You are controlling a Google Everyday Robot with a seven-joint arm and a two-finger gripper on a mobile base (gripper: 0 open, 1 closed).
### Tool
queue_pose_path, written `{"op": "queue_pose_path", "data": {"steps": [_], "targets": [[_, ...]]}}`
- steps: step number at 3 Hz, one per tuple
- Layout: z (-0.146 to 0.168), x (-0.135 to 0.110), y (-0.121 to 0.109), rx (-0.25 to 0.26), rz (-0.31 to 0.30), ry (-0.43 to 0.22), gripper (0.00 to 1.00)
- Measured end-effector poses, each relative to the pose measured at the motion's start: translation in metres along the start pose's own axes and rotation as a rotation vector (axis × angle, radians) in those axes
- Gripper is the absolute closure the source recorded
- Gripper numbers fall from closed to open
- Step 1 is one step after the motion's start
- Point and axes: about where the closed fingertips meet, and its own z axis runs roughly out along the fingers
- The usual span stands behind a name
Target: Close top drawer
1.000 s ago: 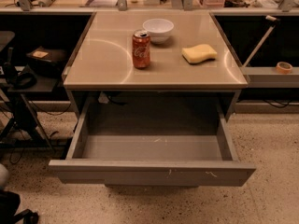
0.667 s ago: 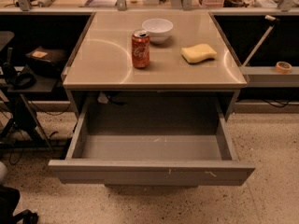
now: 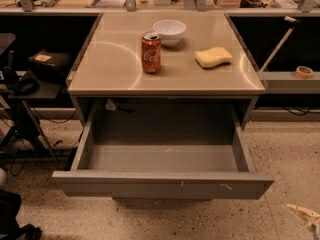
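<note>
The top drawer [image 3: 162,185] is a wide, shallow grey metal drawer pulled far out from under the table. It looks empty inside. Its flat front faces me and has small white scratch marks right of centre. The tip of my gripper [image 3: 306,216] shows as a pale pointed shape at the bottom right corner, over the floor. It is below and to the right of the drawer's right front corner and does not touch it.
On the table top [image 3: 110,64] stand a red soda can [image 3: 151,52], a white bowl [image 3: 169,32] and a yellow sponge [image 3: 213,57]. A dark chair and cables [image 3: 25,84] are at the left. A shelf with a tape roll [image 3: 303,72] is at the right.
The gripper tip has come into view at the bottom right corner; it was not visible before. The drawer stands open as before.
</note>
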Motion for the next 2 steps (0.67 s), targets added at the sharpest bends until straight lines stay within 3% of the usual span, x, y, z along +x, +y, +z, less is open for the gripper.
{"op": "queue_pose_path", "data": {"steps": [1,2], "targets": [[0.0,0.0,0.0,0.001,0.0,0.0,0.0],[0.022,-0.011,0.001,-0.061,-0.046,-0.007,0.0]]}}
